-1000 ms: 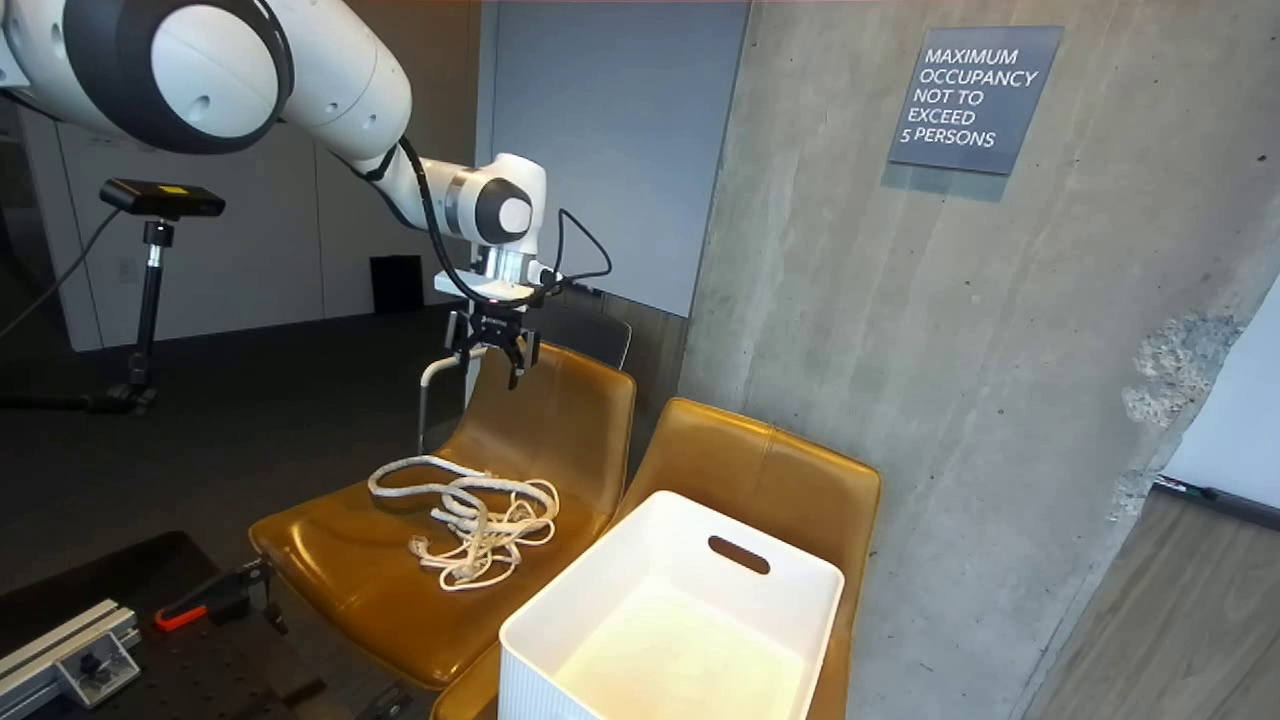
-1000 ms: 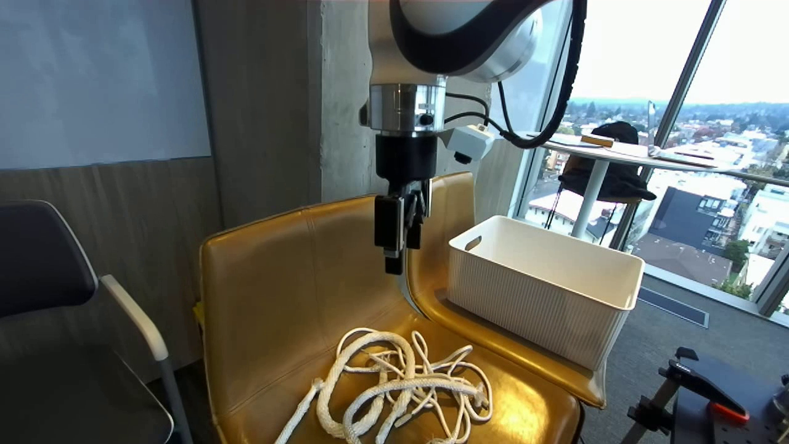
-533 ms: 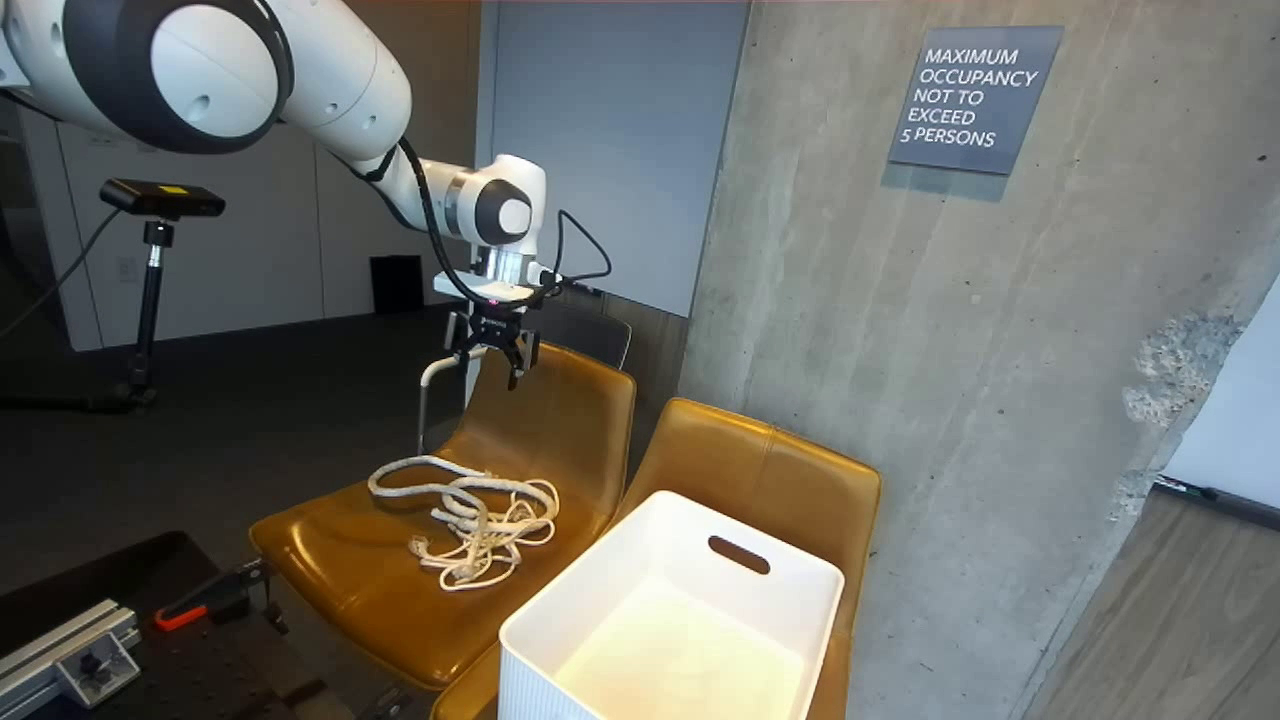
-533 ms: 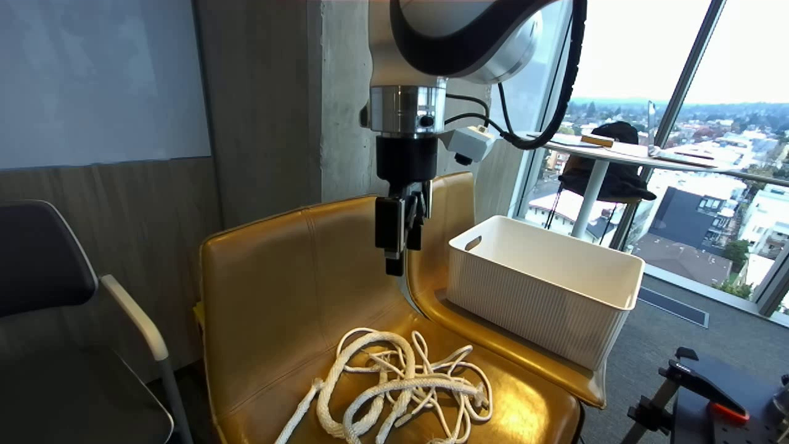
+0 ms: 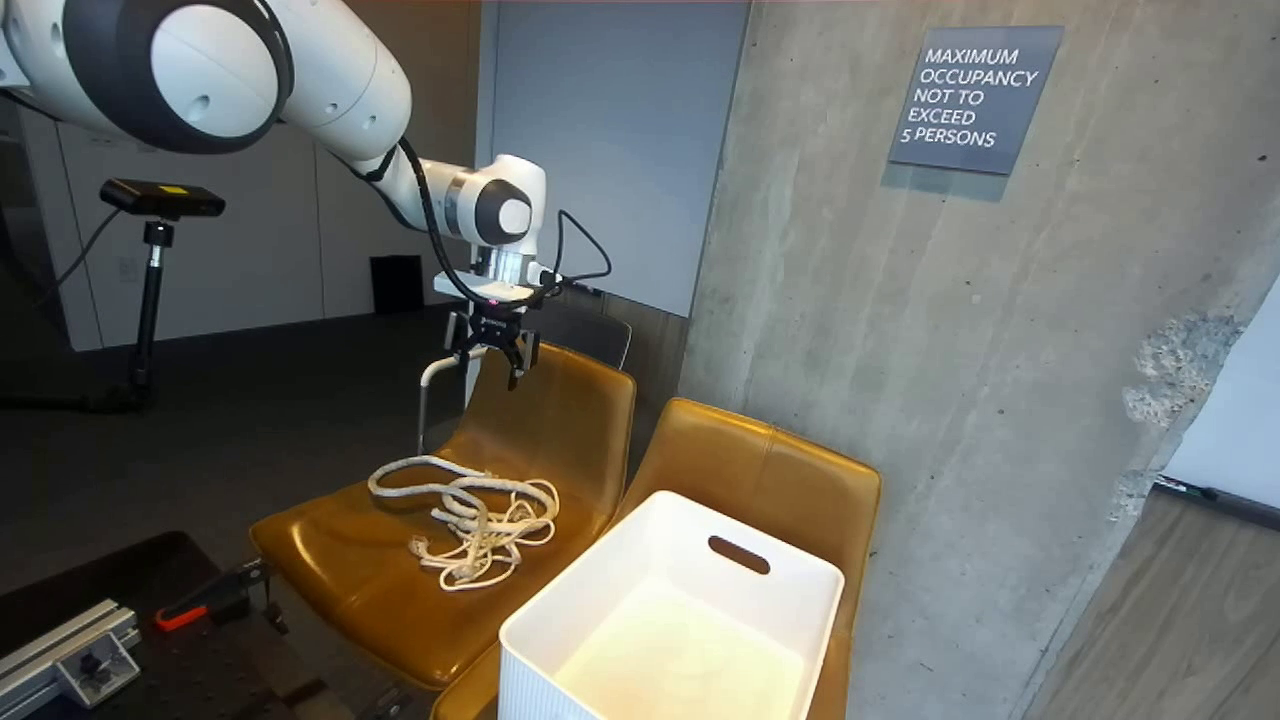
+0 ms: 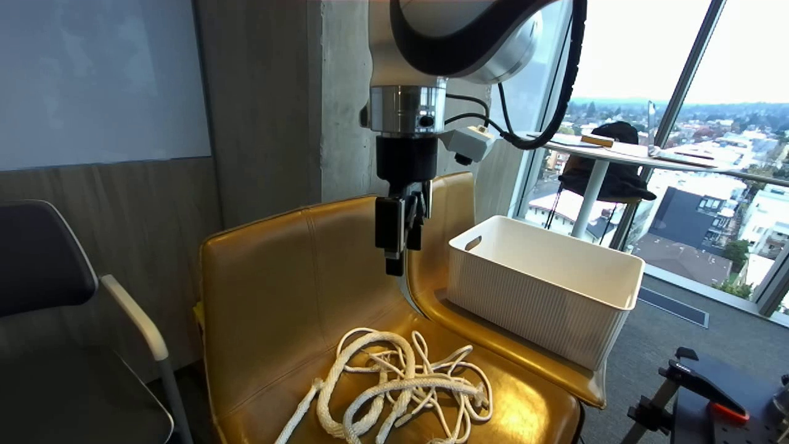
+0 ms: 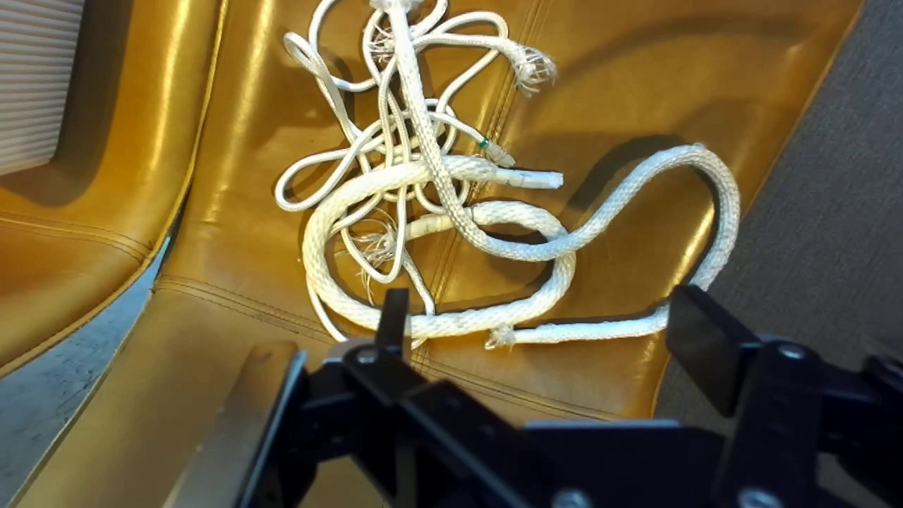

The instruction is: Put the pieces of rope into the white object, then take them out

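Pieces of white rope, some thick and some thin, lie tangled on the seat of a tan chair. The rope shows in both exterior views [image 5: 486, 540] [image 6: 425, 383] and in the wrist view [image 7: 522, 250]. The white object is a ribbed, open-topped box [image 5: 690, 545] on the neighbouring tan chair. Its inside looks empty in an exterior view. Its side wall [image 6: 530, 308] faces the rope, and a corner [image 7: 32, 85] shows in the wrist view. My gripper [image 5: 490, 375] hangs above the rope chair, near its backrest [image 6: 404, 256]. Its fingers [image 7: 540, 310] are wide apart with nothing between them.
The rope chair's backrest [image 6: 265, 290] rises behind the gripper. A concrete wall [image 5: 800, 300] stands behind the chairs. A grey chair [image 6: 43, 259] is beside them. A clamp with a red part [image 5: 185, 615] lies on a dark table. A camera on a stand [image 5: 160, 200] is at the left.
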{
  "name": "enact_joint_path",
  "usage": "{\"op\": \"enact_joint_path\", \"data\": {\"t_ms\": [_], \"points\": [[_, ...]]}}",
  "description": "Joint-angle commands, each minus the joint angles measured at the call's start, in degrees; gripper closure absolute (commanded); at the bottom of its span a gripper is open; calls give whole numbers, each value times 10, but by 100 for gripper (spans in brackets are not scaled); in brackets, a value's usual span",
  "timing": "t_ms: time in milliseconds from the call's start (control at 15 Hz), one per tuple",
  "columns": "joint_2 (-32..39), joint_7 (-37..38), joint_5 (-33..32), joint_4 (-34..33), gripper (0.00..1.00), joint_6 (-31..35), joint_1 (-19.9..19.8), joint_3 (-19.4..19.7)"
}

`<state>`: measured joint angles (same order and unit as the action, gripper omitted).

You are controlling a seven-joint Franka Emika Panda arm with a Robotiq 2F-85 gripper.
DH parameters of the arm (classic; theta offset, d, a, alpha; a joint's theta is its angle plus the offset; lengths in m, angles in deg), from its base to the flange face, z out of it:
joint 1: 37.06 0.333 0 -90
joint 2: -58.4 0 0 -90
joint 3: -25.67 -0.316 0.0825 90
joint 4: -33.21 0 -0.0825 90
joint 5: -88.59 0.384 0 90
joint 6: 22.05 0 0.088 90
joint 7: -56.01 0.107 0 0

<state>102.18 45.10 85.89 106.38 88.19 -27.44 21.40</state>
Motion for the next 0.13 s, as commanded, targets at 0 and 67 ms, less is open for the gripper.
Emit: {"op": "enact_joint_path", "data": {"t_ms": [0,67], "points": [[1,3,-5,-3,7,-3,-4,-7],[1,3,-5,-3,7,-3,-4,-7]]}}
